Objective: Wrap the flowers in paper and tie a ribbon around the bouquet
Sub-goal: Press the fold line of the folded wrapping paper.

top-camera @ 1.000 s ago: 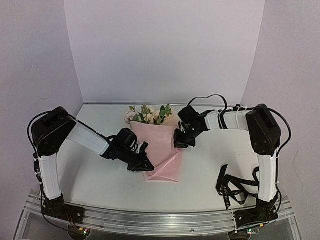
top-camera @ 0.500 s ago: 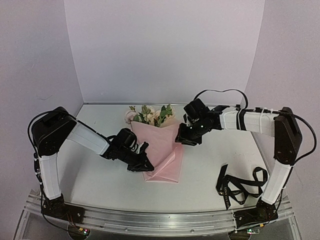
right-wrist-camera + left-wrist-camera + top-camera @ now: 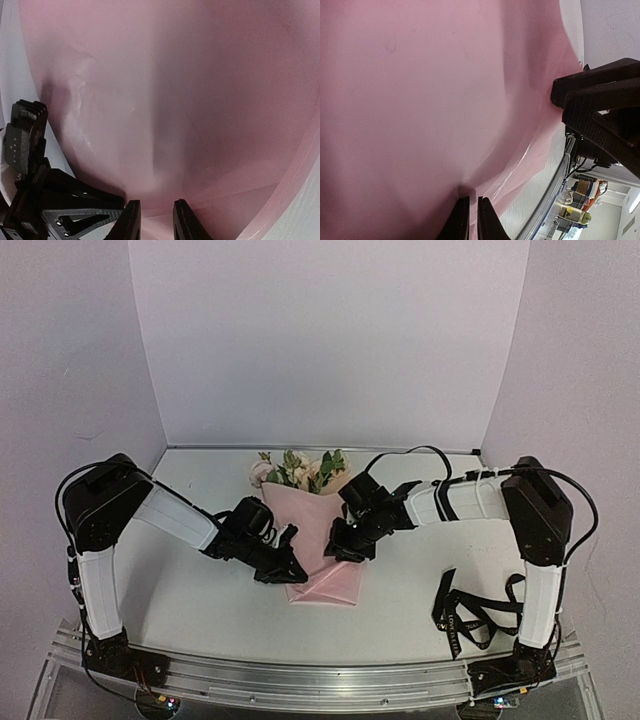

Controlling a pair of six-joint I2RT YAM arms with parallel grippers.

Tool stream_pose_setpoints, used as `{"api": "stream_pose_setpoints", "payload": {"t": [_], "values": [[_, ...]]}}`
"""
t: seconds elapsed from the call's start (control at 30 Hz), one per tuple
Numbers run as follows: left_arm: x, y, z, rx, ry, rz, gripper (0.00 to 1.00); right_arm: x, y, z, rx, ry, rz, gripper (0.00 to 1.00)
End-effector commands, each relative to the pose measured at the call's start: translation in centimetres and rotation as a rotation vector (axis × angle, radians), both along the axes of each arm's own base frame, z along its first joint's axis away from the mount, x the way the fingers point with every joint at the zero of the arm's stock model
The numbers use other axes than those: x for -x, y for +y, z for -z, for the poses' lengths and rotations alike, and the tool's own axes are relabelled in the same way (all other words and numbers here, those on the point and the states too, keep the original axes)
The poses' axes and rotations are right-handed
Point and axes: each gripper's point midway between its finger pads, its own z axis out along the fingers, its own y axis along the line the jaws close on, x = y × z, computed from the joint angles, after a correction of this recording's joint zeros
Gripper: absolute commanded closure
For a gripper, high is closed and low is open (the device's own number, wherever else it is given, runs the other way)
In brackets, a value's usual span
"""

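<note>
The bouquet lies mid-table: cream and pink flowers (image 3: 298, 468) with green leaves stick out of the far end of the folded pink paper (image 3: 305, 520). My left gripper (image 3: 290, 570) is at the cone's near left edge, shut on a fold of the paper (image 3: 420, 100); its fingertips (image 3: 469, 212) are almost together. My right gripper (image 3: 338, 550) hovers low over the right side of the paper (image 3: 200, 100), its jaws (image 3: 156, 220) a little apart with nothing between them. The black ribbon (image 3: 478, 615) lies in loops at the near right, apart from both grippers.
The white table (image 3: 190, 590) is enclosed by pale walls behind and at both sides. The right arm's black cable (image 3: 405, 455) arches above its wrist. In each wrist view the other gripper shows close by (image 3: 600, 100) (image 3: 55, 200).
The right gripper swung out to the right, then came back left and nearer, over the paper's middle. Its jaws went from shut to slightly apart. The left gripper kept its pinch.
</note>
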Motion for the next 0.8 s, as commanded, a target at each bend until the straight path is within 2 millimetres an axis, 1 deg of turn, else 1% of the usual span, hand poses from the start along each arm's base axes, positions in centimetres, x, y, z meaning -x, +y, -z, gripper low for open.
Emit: {"api": "stream_pose_setpoints", "payload": {"t": [0.0, 0.07, 0.13, 0.3, 0.37, 0.53, 0.6, 0.7, 0.77], "values": [[1.0, 0.8, -0.2, -0.017, 0.018, 0.013, 0.92, -0.4, -1.0, -3.4, -0.033, -0.101, 0.035, 0.61], [1.0, 0.7, -0.3, -0.014, 0.013, 0.013, 0.92, -0.3, -2.2, -3.8, -0.008, -0.130, 0.045, 0.52], [1.0, 0.7, -0.4, -0.014, 0.012, 0.014, 0.92, -0.1, -2.8, -3.6, 0.009, -0.129, 0.052, 0.47], [0.9, 0.6, -0.6, -0.012, 0.007, 0.017, 0.92, 0.0, -2.1, -2.0, -0.005, -0.061, 0.061, 0.42], [0.9, 0.7, -0.7, -0.012, 0.006, 0.018, 0.92, 0.0, -2.1, -1.7, -0.009, -0.047, 0.075, 0.42], [0.9, 0.8, -0.9, -0.016, 0.001, 0.022, 0.92, 0.5, -3.5, -1.4, 0.014, -0.047, 0.126, 0.41], [1.0, 0.8, -1.0, -0.017, -0.002, 0.022, 0.92, 0.8, -3.8, -1.3, 0.017, -0.044, 0.130, 0.40], [1.0, 0.8, -1.0, -0.016, -0.002, 0.022, 0.92, 1.1, -3.0, -0.9, 0.007, -0.025, 0.118, 0.41], [1.0, 0.8, -1.1, -0.015, -0.003, 0.023, 0.92, 1.1, -2.4, -0.4, 0.006, -0.016, 0.115, 0.43]]}}
